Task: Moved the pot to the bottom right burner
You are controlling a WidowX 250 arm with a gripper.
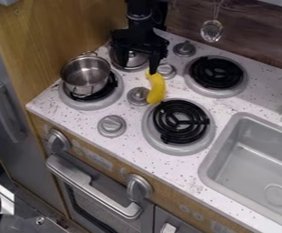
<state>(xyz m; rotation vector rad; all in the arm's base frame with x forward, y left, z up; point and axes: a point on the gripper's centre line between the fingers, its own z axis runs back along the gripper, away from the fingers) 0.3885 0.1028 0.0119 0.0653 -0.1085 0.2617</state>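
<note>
Black coil burner under the upright pot [86, 75], its handle-to-handle axis running up-down in view, the gripper [139, 68] open

Shiny smooth metal pot [84, 76], smooth yellow plastic-looking banana [157, 87], speckled pale tabletop [144, 154], matt black burner coils [181, 121], wood-grain side panel [58, 34], satin grey metal-look sink [253, 157]

No readable text, labels, brands, numbers or signs.
</note>
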